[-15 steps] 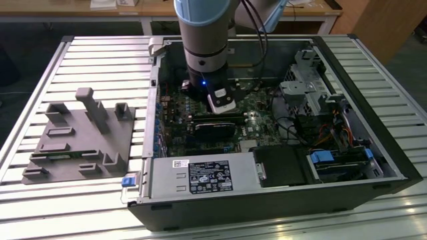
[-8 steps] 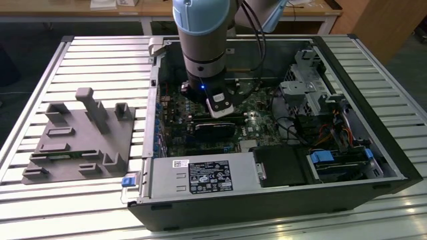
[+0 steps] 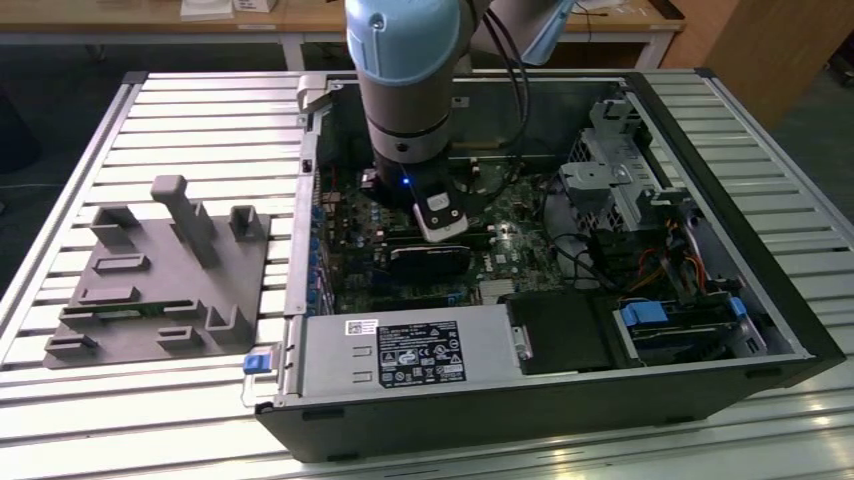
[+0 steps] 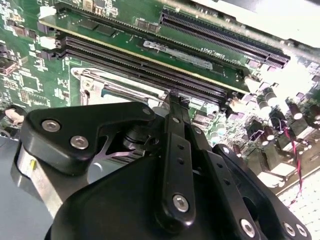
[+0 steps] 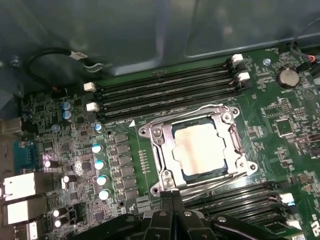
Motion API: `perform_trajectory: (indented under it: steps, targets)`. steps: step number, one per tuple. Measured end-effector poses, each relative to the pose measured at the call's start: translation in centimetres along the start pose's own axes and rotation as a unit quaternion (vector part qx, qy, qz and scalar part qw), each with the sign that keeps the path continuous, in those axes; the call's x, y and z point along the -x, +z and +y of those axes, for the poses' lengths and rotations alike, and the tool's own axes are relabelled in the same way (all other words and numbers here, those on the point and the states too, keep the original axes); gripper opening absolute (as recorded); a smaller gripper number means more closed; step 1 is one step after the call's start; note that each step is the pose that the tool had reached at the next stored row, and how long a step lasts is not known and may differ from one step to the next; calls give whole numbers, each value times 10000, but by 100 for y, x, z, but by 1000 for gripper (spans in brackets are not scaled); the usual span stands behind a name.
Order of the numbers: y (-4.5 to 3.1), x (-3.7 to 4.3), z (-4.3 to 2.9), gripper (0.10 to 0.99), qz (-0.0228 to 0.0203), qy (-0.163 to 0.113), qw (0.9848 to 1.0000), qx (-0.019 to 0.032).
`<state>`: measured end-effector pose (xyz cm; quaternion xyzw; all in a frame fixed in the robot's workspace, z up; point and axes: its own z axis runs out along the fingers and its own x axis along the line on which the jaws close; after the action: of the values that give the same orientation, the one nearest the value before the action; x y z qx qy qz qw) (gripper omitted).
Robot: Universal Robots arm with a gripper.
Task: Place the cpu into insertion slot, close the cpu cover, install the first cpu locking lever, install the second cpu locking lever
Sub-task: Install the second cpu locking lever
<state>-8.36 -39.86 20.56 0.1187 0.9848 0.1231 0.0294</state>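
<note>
In the first wrist view the cpu [image 5: 202, 149] lies flat in the insertion slot [image 5: 149, 131], its dull silver top showing through the window of the cpu cover [image 5: 167, 152], which lies down over it. One thin wire locking lever [image 5: 212, 183] runs along the socket edge nearest my gripper [image 5: 172, 200]; another lever [image 5: 197, 111] runs along the far edge. My gripper's fingers stand together, shut on nothing, just off the near lever. The second wrist view shows the fingertips [image 4: 172, 102] beside the socket's metal rim [image 4: 107, 82]. In the exterior view the gripper [image 3: 443, 228] is low inside the computer case.
Black memory slots [image 5: 165, 89] run beside the socket on the far side, more [image 5: 240, 200] on the near side. Capacitors [image 5: 100, 165] stand close by. A grey power-supply box [image 3: 400, 352] sits at the case front; cables and drive bays [image 3: 627, 200] fill the exterior view's right. A grey fixture [image 3: 160, 280] lies outside.
</note>
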Motion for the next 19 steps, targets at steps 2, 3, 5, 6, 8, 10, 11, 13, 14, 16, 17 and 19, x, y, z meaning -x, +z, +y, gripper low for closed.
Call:
perform_trajectory:
  steps: [2,3,5,6,8,10,11,13,14,16,17,19]
  targets:
    - [14,-3,-16,106,16,-32,10000,29]
    - [22,-7,-26,106,26,-42,10000,59]
    - [33,-17,-48,106,41,-53,9999,110]
    - [37,-23,-58,106,50,-57,9999,137]
    - [50,-34,-74,106,67,-63,9998,202]
    - [64,-44,-85,106,84,-68,9996,263]
    - [72,-48,-89,106,91,-69,9995,292]
    - [87,-53,-94,106,102,-69,9994,335]
    - [94,-55,-96,106,106,-69,9993,353]
    - [106,-58,-100,106,112,-68,9992,379]
    - [113,-59,-102,106,116,-68,9991,393]
    - [127,-62,-106,106,122,-66,9990,420]
